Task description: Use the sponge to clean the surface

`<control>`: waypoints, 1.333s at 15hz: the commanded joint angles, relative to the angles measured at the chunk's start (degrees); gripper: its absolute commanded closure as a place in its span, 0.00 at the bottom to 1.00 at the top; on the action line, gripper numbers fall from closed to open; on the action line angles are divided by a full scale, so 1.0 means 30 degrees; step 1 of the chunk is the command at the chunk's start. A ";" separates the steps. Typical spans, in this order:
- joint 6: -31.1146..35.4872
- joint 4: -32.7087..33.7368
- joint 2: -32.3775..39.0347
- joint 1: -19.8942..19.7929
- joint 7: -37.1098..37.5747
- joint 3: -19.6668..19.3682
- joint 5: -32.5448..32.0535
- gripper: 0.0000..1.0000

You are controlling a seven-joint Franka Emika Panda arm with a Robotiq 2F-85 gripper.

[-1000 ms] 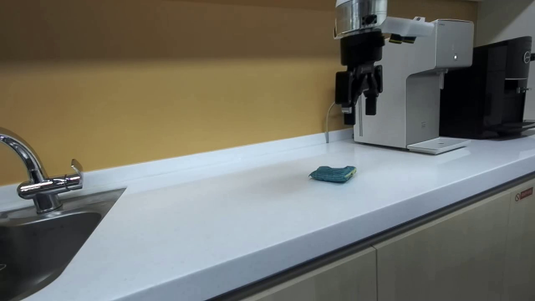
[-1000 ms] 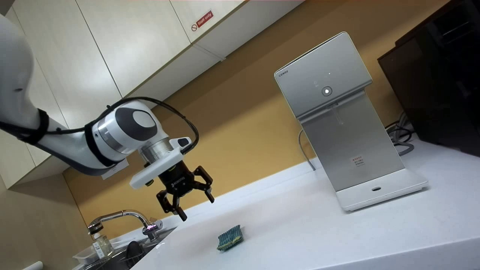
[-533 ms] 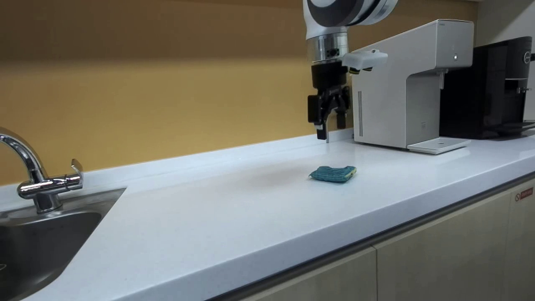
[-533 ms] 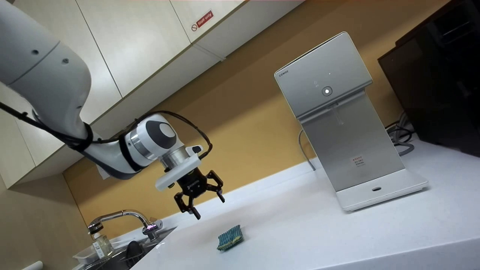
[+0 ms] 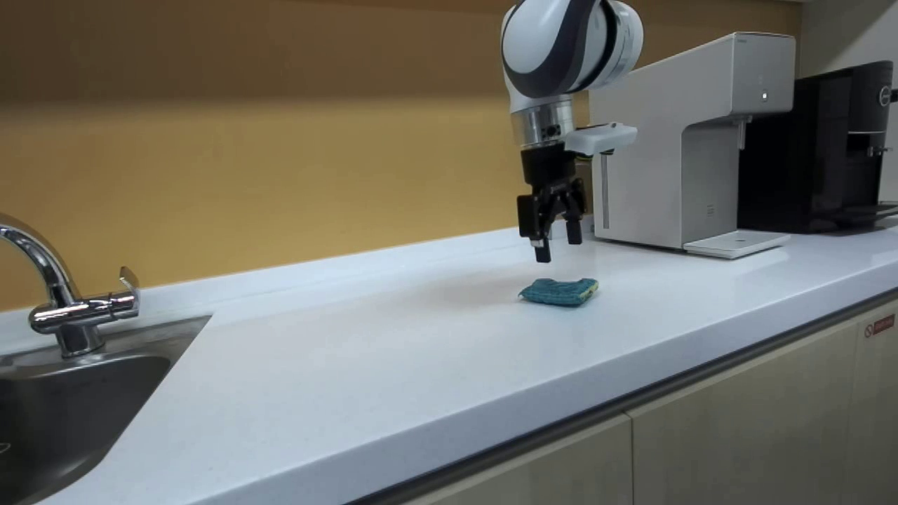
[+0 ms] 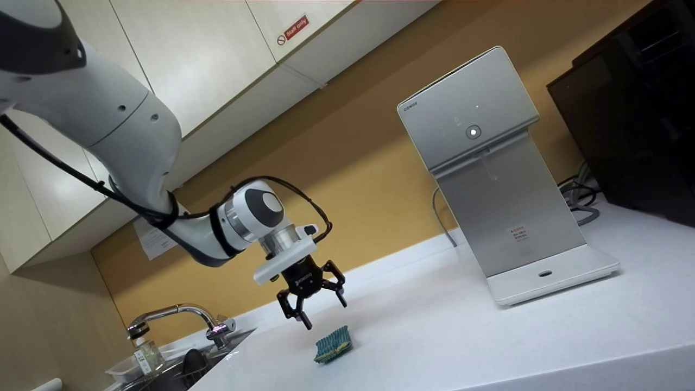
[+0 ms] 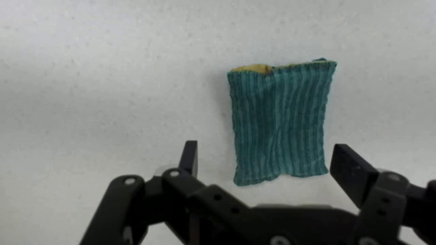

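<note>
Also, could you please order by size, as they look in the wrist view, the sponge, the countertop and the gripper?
Largest: countertop, filling the background.
Next: gripper, partly out of frame and nearer the camera.
Smallest: sponge.

The ribbed teal sponge [image 7: 279, 126], yellow-edged, lies flat on the white countertop [image 5: 316, 372].

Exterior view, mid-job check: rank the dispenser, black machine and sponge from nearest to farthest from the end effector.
1. Sponge, below the open end effector, not touching.
2. Dispenser, to the right in both exterior views.
3. Black machine, farther right, past the dispenser.
</note>
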 commanded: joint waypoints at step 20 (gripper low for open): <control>-0.1186 0.3278 0.3402 -0.1194 -0.0523 -0.0670 0.2102 1.00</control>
